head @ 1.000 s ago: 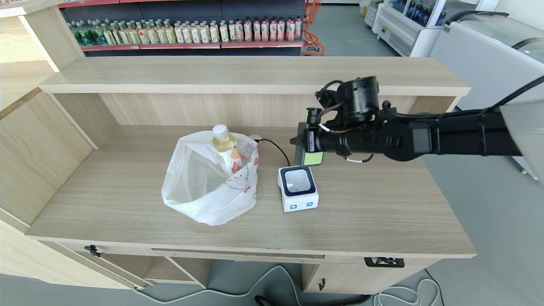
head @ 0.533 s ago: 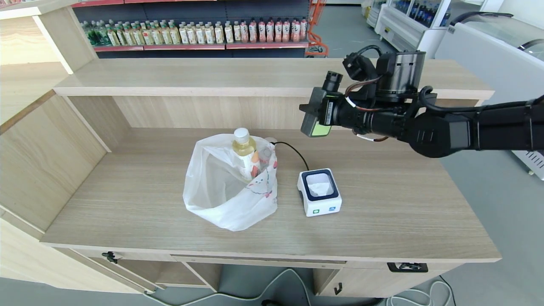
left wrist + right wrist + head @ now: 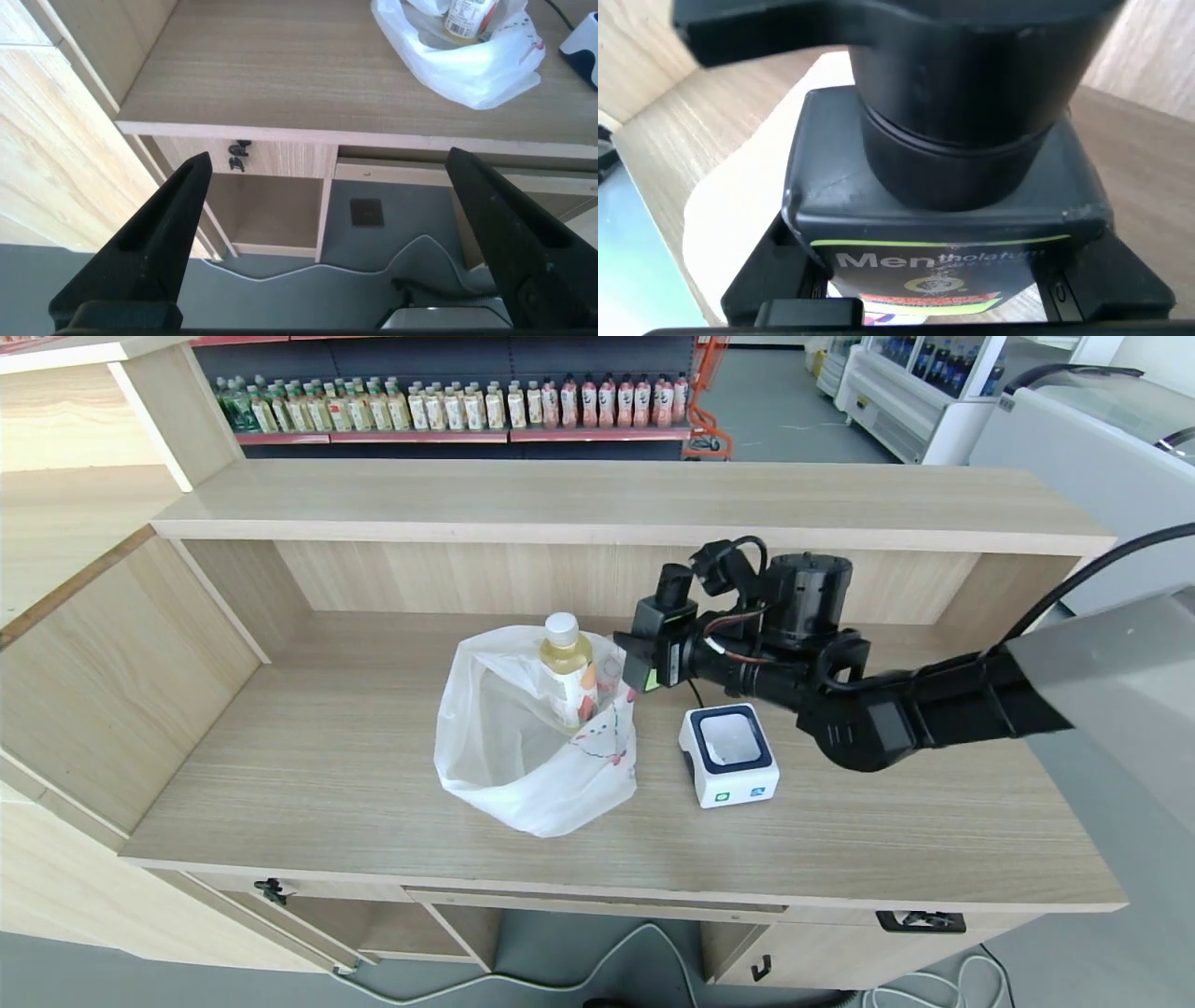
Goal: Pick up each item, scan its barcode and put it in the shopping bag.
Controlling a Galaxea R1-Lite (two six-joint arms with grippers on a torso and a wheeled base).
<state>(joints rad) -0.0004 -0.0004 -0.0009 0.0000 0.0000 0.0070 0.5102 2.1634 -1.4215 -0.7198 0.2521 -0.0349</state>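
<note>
Right gripper (image 3: 639, 665) clenched on 1 item (image 3: 945, 219) at bag (image 3: 523, 770) rim; 1 bottle (image 3: 568, 665) inside, 1 scanner (image 3: 729, 758) near; left gripper (image 3: 329, 166) spread, below counter (image 3: 840, 826) edge.

White plastic shopping bag (image 3: 523, 765) mid-frame on light wooden counter (image 3: 327, 775), pale capped drink bottle (image 3: 567, 667) upright inside. White box scanner (image 3: 728, 754) just right of it; black flat bottle (image 3: 943, 271) in right gripper (image 3: 642, 663) at bag's upper-right rim.

My counter (image 3: 373, 775), and the shop beyond.
A raised ledge (image 3: 607, 499) edges its far side; past that, 1 shelf (image 3: 448, 433) of bottled drinks (image 3: 448, 406), a chest freezer (image 3: 1064, 439) at right, a cable (image 3: 644, 926) on the floor.
</note>
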